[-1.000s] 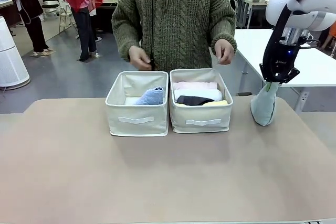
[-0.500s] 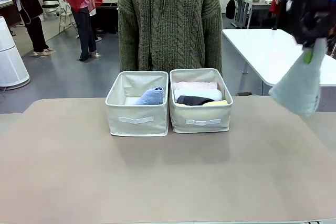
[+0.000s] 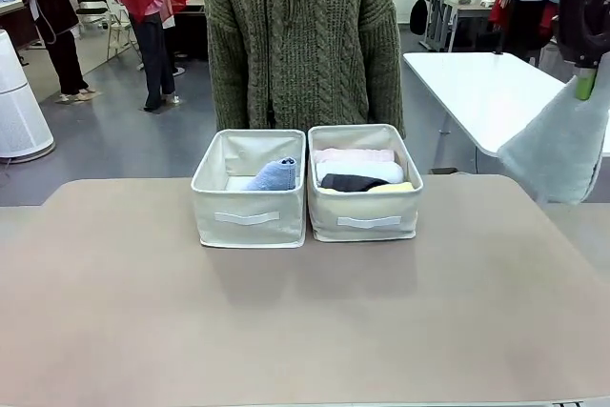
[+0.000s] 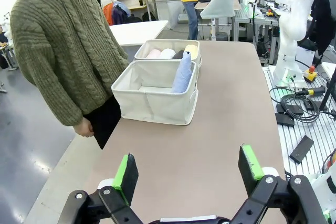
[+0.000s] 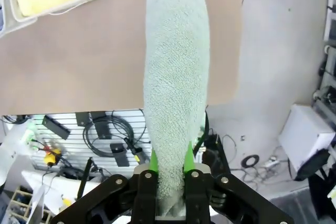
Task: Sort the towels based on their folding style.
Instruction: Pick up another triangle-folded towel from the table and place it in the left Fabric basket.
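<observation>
brown table (image 3: 305, 321) with right bin (image 3: 366, 222) holding rolled towels (image 3: 360, 171), light blue cone towel (image 3: 274, 175) in left bin (image 3: 246, 222) just beside it, grey-blue cone towel (image 3: 562, 145) up in air well right of it, pinched by right gripper (image 5: 171, 163), left gripper (image 4: 189, 169) spread wide, well apart from it.

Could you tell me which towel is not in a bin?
The grey-blue cone-folded towel, hanging from the right gripper; the others sit inside the bins.

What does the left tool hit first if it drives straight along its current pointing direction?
Probably the near wall of the fabric bin holding the light blue towel; the open left tool aims at it across the table. Pitch unclear, so the table might come first.
</observation>
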Robot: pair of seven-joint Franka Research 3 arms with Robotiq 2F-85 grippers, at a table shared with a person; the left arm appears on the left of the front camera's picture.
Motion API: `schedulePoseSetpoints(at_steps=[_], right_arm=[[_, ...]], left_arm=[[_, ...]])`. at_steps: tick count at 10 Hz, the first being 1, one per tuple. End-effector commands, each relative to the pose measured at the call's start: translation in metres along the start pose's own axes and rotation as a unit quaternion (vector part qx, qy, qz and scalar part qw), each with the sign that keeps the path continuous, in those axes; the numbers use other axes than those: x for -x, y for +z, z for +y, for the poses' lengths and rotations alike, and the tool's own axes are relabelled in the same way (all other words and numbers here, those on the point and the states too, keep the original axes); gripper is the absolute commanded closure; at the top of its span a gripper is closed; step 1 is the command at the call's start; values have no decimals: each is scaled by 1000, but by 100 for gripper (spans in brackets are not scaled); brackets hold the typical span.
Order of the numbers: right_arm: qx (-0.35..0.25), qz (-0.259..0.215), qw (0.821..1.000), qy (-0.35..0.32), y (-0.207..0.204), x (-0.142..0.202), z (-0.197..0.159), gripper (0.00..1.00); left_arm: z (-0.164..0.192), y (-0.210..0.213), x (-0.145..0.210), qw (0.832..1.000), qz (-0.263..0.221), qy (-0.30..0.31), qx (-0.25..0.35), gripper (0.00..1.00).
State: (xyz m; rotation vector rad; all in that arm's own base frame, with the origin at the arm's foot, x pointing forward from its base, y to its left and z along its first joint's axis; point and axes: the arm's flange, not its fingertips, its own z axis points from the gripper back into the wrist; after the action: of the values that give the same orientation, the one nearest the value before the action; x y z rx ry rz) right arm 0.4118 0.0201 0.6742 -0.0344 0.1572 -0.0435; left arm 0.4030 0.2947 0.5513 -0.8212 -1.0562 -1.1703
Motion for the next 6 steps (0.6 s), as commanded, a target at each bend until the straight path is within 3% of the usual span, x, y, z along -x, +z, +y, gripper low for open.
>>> schedulePoseSetpoints(at_steps=[1, 2, 4, 6], right_arm=[[1, 3, 1000, -1, 5, -5, 0, 100], [0, 0, 1000, 0, 0, 0, 0, 82], [68, -97, 988, 102, 46, -15, 51, 82], [96, -123, 965, 212, 80, -31, 104, 82]], left_arm=[[-2, 1, -1, 1000, 0, -1, -2, 0], [-2, 1, -1, 1000, 0, -1, -2, 0], [-2, 1, -1, 1000, 0, -1, -2, 0], [-2, 1, -1, 1000, 0, -1, -2, 0]])
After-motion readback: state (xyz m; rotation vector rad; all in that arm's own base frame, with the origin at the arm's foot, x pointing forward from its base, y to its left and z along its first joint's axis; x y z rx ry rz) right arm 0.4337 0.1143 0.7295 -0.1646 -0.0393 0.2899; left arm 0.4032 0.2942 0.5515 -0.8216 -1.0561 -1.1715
